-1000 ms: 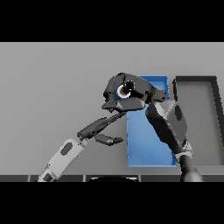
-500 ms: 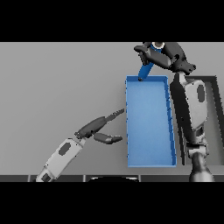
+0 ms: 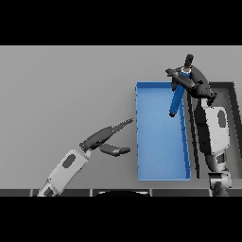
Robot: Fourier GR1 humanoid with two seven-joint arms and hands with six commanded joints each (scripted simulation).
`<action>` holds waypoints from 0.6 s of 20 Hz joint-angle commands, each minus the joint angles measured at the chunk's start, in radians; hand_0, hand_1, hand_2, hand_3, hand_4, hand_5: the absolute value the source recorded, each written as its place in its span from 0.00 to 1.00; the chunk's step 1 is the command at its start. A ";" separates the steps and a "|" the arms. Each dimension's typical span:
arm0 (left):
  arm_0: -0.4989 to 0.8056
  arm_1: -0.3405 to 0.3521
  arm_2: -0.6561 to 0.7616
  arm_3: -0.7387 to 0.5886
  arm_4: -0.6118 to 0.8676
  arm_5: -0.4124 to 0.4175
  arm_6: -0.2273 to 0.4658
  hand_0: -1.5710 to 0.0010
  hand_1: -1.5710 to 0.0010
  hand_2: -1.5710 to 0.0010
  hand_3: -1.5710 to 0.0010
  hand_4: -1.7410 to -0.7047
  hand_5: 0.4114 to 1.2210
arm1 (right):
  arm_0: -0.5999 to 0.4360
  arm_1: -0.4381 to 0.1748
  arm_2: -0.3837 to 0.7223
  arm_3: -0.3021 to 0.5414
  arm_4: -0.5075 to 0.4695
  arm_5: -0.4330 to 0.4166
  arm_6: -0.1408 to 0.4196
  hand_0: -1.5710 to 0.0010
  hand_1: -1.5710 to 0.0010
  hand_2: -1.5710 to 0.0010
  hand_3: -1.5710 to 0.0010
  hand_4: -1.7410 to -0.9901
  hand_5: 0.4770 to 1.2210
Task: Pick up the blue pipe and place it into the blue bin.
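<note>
Blue pipe (image 3: 177,98), held by the right hand (image 3: 191,81), hangs over the far right part of the blue bin (image 3: 160,172). Pipe is tilted: dark upper end sticks out far of the hand, lower end points down and slightly left into the bin's interior. Whether the lower tip touches the bin floor can't be told from the head view.

Right hand: fingers curled round the pipe's upper portion, firm hold. Right arm comes in from the lower right edge, running along the bin's right wall and over part of a dark grey bin (image 3: 232,94) just right of the blue one.

Left hand (image 3: 105,139): left of the bin, near side, above the grey table (image 3: 66,85). Fingers straight, pointing right toward the bin's left wall, thumb spread below; holds nothing.

Task progress (judged): pickup done, pipe is off the table and carried to the target. Transport approx. complete, since the pipe's lower part sits within the bin's outline. Remaining: lower if needed, then let go so the pipe lies in the bin, then withdraw the arm. Risk: released at this tilt near the right wall, the pipe could tip against or over the rim toward the dark grey bin; a release nearer bin centre would be safer.
</note>
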 commanded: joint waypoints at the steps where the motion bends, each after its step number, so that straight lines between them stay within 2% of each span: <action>1: 0.012 0.004 0.000 0.000 -0.002 0.001 -0.014 1.00 1.00 1.00 1.00 0.88 0.07 | 0.026 0.002 0.006 -0.010 0.015 -0.029 0.020 0.00 0.00 0.00 0.00 0.32 1.00; 2: 0.013 0.002 -0.005 -0.009 -0.003 0.002 -0.010 1.00 1.00 1.00 1.00 0.88 0.07 | 0.052 0.002 0.014 -0.006 0.045 -0.043 0.045 0.00 0.00 0.00 0.00 0.32 1.00; 4: 0.016 0.006 -0.006 -0.019 -0.001 0.003 -0.003 1.00 1.00 1.00 1.00 0.88 0.07 | 0.098 -0.012 0.053 -0.024 0.058 -0.056 0.053 0.00 0.00 0.00 0.31 0.21 1.00; 5: 0.012 0.000 -0.005 -0.018 0.002 0.004 0.007 1.00 1.00 1.00 1.00 0.88 0.07 | 0.126 -0.018 0.075 -0.032 0.058 -0.060 0.053 0.00 0.00 0.00 0.25 0.23 1.00; 8: 0.001 -0.001 -0.001 -0.002 -0.001 0.003 0.007 1.00 1.00 1.00 1.00 0.88 0.08 | 0.165 -0.070 0.188 -0.017 0.020 -0.112 0.053 0.00 0.00 0.00 0.56 0.12 0.98; 10: 0.009 0.000 -0.004 -0.010 0.002 0.002 0.003 1.00 1.00 1.00 1.00 0.88 0.08 | 0.170 -0.129 0.305 0.023 -0.063 -0.197 0.053 0.00 0.00 0.00 0.36 0.21 0.97; 11: 0.012 -0.001 -0.009 -0.017 0.000 0.001 0.006 1.00 1.00 1.00 1.00 0.88 0.08 | 0.161 -0.152 0.364 0.050 -0.134 -0.244 0.053 0.07 0.12 0.15 0.49 0.28 0.96; 12: 0.011 -0.004 -0.010 -0.024 0.000 0.006 0.013 1.00 1.00 1.00 1.00 0.88 0.08 | 0.155 -0.182 0.433 0.057 -0.200 -0.262 0.053 0.25 0.30 0.32 0.59 0.35 0.94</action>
